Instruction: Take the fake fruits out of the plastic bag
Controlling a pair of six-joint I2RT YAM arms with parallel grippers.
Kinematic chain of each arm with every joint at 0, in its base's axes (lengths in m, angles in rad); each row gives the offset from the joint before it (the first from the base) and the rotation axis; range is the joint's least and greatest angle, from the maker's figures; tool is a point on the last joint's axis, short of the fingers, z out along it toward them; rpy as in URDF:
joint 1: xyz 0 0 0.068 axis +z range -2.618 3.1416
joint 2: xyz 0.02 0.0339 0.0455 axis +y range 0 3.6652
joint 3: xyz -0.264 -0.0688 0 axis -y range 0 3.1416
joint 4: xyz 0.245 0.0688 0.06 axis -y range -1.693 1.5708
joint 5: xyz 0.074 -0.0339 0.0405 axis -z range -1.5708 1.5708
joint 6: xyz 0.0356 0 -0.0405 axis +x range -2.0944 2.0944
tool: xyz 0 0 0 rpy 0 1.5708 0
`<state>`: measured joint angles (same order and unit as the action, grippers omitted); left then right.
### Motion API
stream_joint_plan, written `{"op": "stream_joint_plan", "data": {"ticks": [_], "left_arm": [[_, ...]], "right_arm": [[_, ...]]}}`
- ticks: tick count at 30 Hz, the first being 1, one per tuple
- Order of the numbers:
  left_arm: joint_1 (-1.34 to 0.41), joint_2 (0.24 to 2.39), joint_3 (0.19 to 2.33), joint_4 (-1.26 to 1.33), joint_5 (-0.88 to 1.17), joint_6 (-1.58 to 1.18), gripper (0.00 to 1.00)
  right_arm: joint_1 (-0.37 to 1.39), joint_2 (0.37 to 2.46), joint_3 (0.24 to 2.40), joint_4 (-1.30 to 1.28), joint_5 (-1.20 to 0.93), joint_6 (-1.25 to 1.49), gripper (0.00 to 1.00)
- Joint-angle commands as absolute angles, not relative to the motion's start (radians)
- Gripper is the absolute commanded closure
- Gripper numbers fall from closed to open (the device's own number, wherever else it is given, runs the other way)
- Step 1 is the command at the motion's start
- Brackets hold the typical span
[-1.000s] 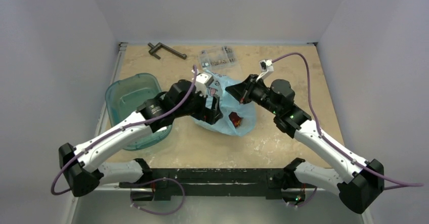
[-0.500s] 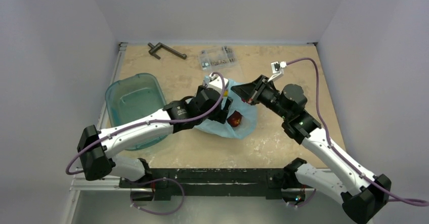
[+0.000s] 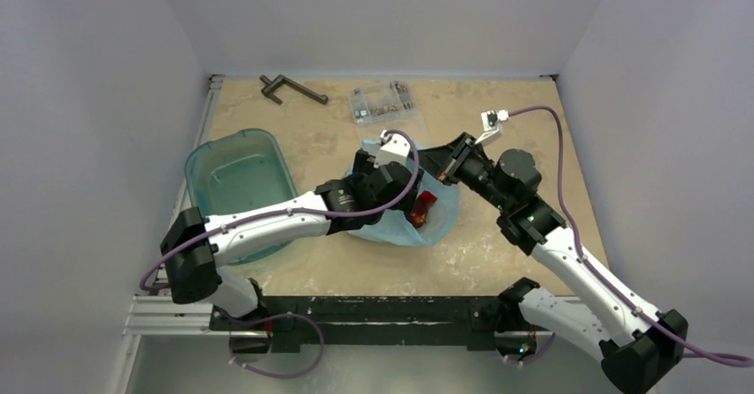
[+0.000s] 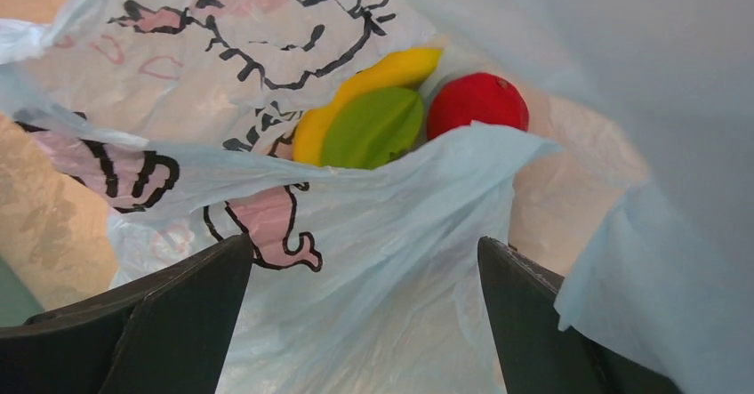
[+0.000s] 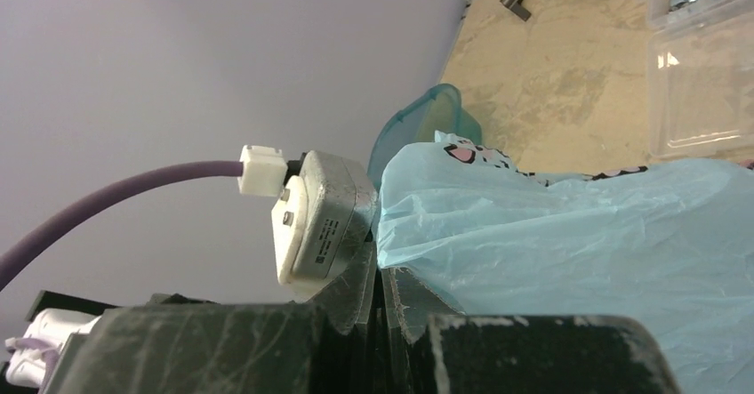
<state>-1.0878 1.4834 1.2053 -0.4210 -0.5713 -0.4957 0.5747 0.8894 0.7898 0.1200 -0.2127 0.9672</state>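
Left hand (image 4: pixel 360 261), fingers spread wide, faces the mouth of the plastic bag (image 4: pixel 391 225) on the desk (image 3: pixel 498 225), its rim pinched by the closed right hand (image 5: pixel 381 274); it should clear the sagging front fold, then take the green piece (image 4: pixel 373 127) beside banana (image 4: pixel 391 69) and apple (image 4: pixel 476 100).

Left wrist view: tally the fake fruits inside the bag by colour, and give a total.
Yellow banana: 1
Green fruit: 1
Red apple: 1
Total: 3, all lying together inside the plastic bag.
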Motion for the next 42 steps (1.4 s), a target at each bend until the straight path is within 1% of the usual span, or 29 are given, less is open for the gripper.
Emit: {"op": "stream_joint_plan", "data": {"ticks": [1,5,12,15,17,18,20,22,23,24,25,26,27,30,31,32,33,34,35,36,38,42], "left_arm": [[-1.16,1.554,1.278,-0.439,-0.789,-0.536,0.0],[-1.196,1.629,1.328,-0.502,-0.916,-0.612,0.0],[-1.217,1.725,1.362,-0.514,-0.94,-0.588,0.0],[-1.216,1.789,1.415,-0.579,-0.967,-0.581,0.0],[-1.214,1.818,1.44,-0.637,-0.989,-0.604,0.02],[-1.21,1.825,1.442,-0.641,-0.985,-0.603,0.04],[-1.196,1.824,1.43,-0.639,-0.955,-0.603,0.12],[-1.182,1.807,1.406,-0.631,-0.919,-0.603,0.26],[-1.172,1.786,1.387,-0.619,-0.9,-0.599,0.37],[-1.167,1.771,1.365,-0.6,-0.879,-0.589,0.42],[-1.164,1.752,1.343,-0.576,-0.862,-0.571,0.45],[-1.162,1.736,1.326,-0.558,-0.844,-0.553,0.54],[-1.16,1.718,1.31,-0.544,-0.823,-0.537,0.59],[-1.16,1.66,1.264,-0.506,-0.761,-0.481,0.65],[-1.16,1.638,1.249,-0.499,-0.745,-0.472,0.65],[-1.159,1.616,1.234,-0.495,-0.719,-0.459,0.61],[-1.16,1.595,1.221,-0.491,-0.694,-0.448,0.5],[-1.16,1.572,1.208,-0.491,-0.67,-0.446,0.37],[-1.16,1.539,1.188,-0.48,-0.642,-0.444,0.31],[-1.159,1.508,1.164,-0.463,-0.615,-0.439,0.28],[-1.146,1.458,1.118,-0.433,-0.557,-0.448,0.26],[-1.122,1.452,1.084,-0.417,-0.529,-0.463,0.2]], "right_arm": [[0.575,0.866,0.785,0.16,-0.207,0.998,1.0],[0.574,0.848,0.776,0.144,-0.176,0.993,1.0],[0.572,0.828,0.774,0.112,-0.151,0.968,1.0],[0.569,0.819,0.773,0.103,-0.141,0.962,1.0],[0.57,0.81,0.772,0.088,-0.125,0.953,1.0],[0.568,0.803,0.772,0.079,-0.114,0.946,1.0],[0.568,0.792,0.768,0.054,-0.084,0.931,1.0],[0.568,0.784,0.771,0.026,-0.06,0.911,1.0],[0.567,0.782,0.772,0.015,-0.05,0.902,1.0],[0.568,0.779,0.773,0.006,-0.04,0.889,1.0],[0.566,0.777,0.773,0.002,-0.029,0.881,1.0],[0.565,0.778,0.773,0.002,-0.021,0.871,1.0],[0.565,0.778,0.773,-0.018,-0.011,0.862,1.0],[0.559,0.781,0.771,-0.032,0.022,0.823,1.0],[0.556,0.79,0.776,-0.042,0.037,0.805,1.0],[0.555,0.798,0.783,-0.05,0.045,0.787,1.0],[0.554,0.808,0.792,-0.056,0.041,0.765,1.0],[0.554,0.816,0.802,-0.065,0.035,0.746,1.0],[0.554,0.82,0.809,-0.074,0.035,0.734,1.0],[0.552,0.818,0.811,-0.077,0.037,0.722,1.0],[0.549,0.812,0.823,-0.096,0.047,0.699,1.0],[0.549,0.804,0.86,-0.127,0.003,0.691,1.0]]}}
